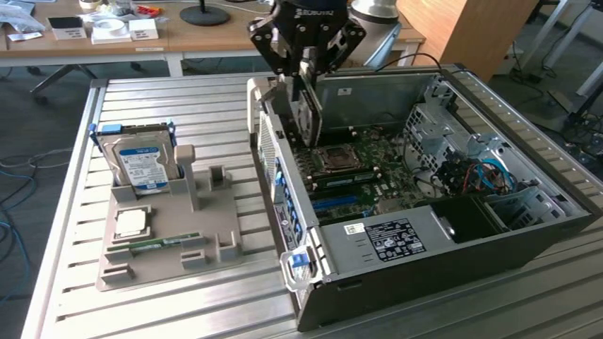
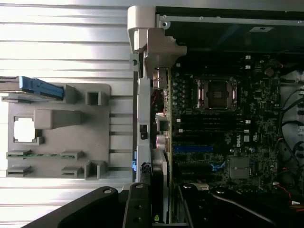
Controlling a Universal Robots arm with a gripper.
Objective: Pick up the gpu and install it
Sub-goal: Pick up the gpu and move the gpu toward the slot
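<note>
One thin dark circuit card, the gpu (image 1: 307, 116), hangs upright, clamped in my black gripper (image 1: 303, 76) over the open black computer case (image 1: 424, 282), by the wall nearest the tray. Grey plastic tray (image 1: 169, 265) holds a silver hard drive (image 1: 141, 161), square chip (image 1: 131, 224) and green memory stick (image 1: 155, 245).

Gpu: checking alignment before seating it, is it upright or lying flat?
Upright: the gpu hangs on edge in the pincer, above the motherboard of the open case.

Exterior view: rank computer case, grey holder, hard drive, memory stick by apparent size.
1. computer case
2. grey holder
3. hard drive, standing in the holder
4. memory stick, lying in the holder
The differences are wide; nearness to the camera doesn't change the order.
</note>
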